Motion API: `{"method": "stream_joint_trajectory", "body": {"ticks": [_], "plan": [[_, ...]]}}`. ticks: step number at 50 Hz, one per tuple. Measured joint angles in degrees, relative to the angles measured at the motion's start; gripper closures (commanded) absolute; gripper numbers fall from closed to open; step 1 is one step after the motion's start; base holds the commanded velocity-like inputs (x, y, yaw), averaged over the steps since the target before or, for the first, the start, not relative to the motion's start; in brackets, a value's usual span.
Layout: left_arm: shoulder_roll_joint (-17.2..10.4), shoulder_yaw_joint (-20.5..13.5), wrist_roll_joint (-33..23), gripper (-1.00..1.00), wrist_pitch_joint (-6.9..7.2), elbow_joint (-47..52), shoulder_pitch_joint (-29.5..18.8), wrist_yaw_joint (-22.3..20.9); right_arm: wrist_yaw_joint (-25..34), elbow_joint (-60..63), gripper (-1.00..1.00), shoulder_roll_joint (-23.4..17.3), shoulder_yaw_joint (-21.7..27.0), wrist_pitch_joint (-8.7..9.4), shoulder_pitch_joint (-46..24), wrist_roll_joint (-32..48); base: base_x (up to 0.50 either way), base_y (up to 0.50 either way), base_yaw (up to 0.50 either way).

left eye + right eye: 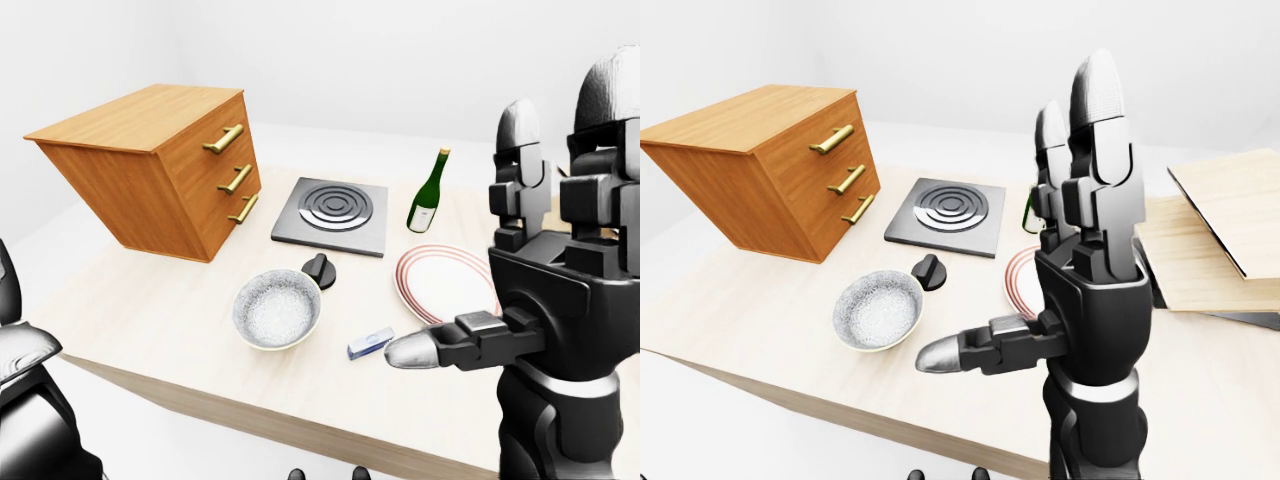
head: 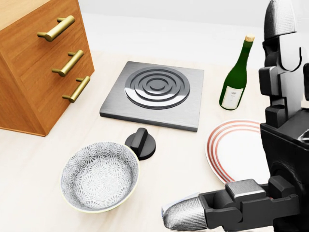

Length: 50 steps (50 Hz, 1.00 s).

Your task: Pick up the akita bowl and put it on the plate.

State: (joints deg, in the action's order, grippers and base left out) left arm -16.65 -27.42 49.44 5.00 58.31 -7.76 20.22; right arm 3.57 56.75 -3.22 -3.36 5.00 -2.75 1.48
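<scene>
The akita bowl (image 2: 99, 176), grey-white patterned with a cream rim, stands upright and empty on the pale wooden table (image 1: 150, 300), left of centre in the head view. The white plate (image 2: 236, 145) with red rings lies to its right, partly hidden by my right hand. That right hand (image 1: 520, 250) is raised above the table's right side, open, with its fingers pointing up and its thumb (image 2: 186, 215) pointing left towards the bowl, touching nothing. My left hand (image 1: 25, 385) shows only as a dark shape at the left-eye view's bottom-left edge, its fingers hidden.
A wooden drawer cabinet (image 1: 160, 165) stands at the left. A grey stove plate (image 1: 332, 213) and its black knob (image 1: 319, 270) lie above the bowl. A green wine bottle (image 1: 428, 192) stands above the plate. A small blue-white object (image 1: 370, 343) lies near the thumb. Wooden boards (image 1: 1230, 230) lie at the right.
</scene>
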Motion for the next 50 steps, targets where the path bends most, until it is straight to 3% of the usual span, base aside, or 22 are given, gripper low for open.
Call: {"method": "stream_joint_trajectory", "body": {"ticks": [21,35,50], "plan": [[-0.75,0.13,0.17,-1.0,0.0,-0.79,-0.94,0.66,18.97,-8.34,-1.0,-3.08,-8.29,0.0,-9.84,17.95,0.0,0.0,0.0],[-0.74,0.68,-0.28,-1.0,0.0,-1.84,-1.64,0.8,28.22,-10.64,-1.0,-2.97,-10.35,0.0,-10.51,27.46,0.0,0.0,0.0],[-1.08,0.54,0.34,-1.0,0.0,-2.26,-1.98,1.19,36.43,-12.7,-1.0,-1.15,-18.22,0.0,-6.84,41.66,0.0,0.0,0.0]]}}
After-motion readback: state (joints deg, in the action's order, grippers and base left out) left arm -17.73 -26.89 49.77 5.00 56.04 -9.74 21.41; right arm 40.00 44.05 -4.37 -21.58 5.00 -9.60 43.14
